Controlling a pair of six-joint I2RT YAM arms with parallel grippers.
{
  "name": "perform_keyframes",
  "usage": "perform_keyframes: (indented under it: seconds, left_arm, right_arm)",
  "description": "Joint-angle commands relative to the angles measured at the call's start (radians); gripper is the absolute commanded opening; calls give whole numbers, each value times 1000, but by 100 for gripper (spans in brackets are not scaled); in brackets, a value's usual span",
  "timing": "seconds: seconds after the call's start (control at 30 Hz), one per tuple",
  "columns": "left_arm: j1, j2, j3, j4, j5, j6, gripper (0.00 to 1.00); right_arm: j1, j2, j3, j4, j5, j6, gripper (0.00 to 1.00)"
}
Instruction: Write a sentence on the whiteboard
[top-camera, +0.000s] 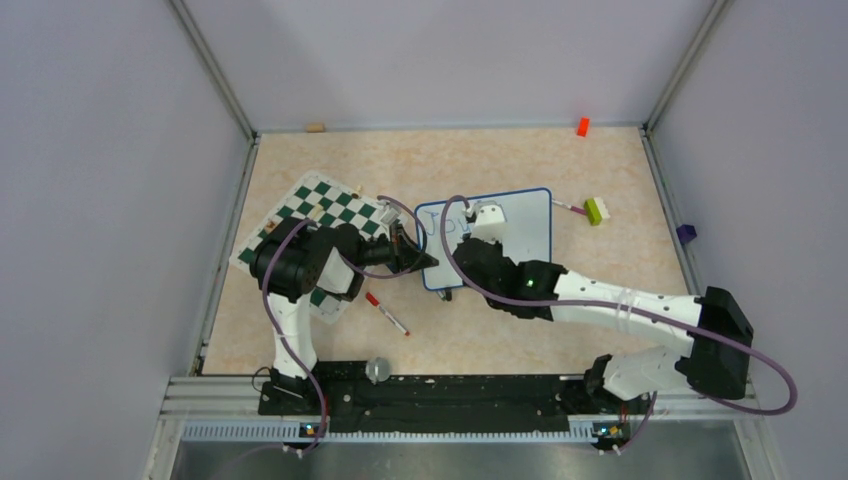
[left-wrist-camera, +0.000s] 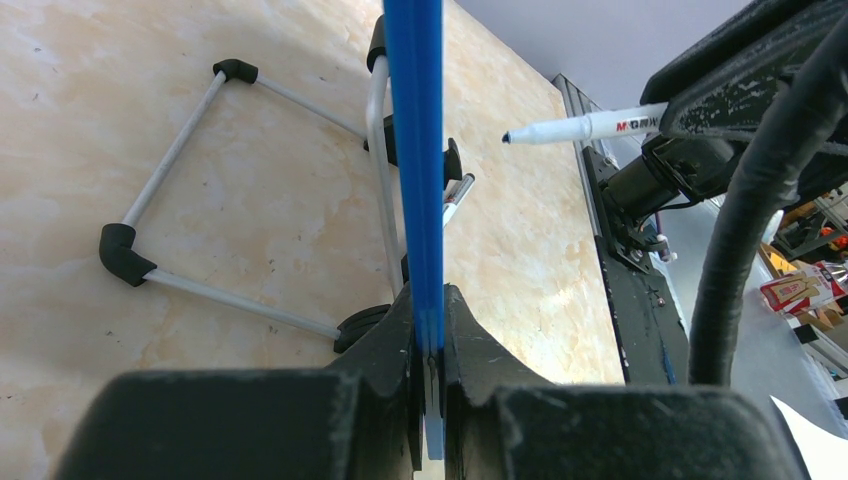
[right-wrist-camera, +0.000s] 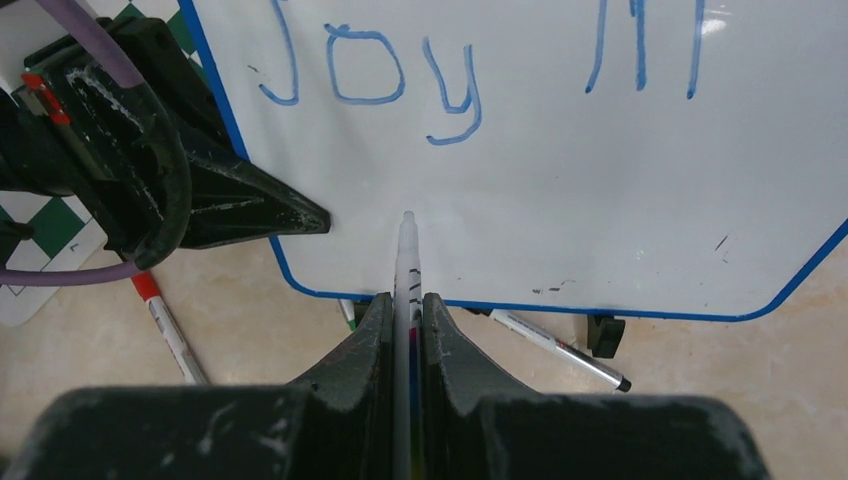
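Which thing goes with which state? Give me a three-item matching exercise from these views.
Things:
1. blue-framed white whiteboard
2. uncapped white marker
3. red-capped white marker

States:
A. lying loose on the beige table
B. pinched between the right fingers
C. edge clamped by the left fingers

Pairs: 1-C, 2-B, 3-A

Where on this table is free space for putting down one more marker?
Bare table lies between the whiteboard and the back wall. Crowded: the whiteboard's left edge, where left tool, right tool, chess mat and red-capped marker meet.
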Motion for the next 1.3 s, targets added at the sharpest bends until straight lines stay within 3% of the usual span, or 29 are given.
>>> perform_keyframes:
  seconds: [0.0,0.67,0.93,1.27]
  left_arm:
    - [-1,-2,-13,93,14,55,0]
    - [-1,-19,-17,93,22,60,0]
    - [-1,-18,-15,93,25,58,0]
    - [-1,-23,-16,93,27,60,0]
  right_arm:
    - [25,13,69,19,41,12,0]
    - [26,58,96,-45,82,78,0]
    - [31,116,137,-29,36,42,0]
    - [81,188,187,19,85,-13,0]
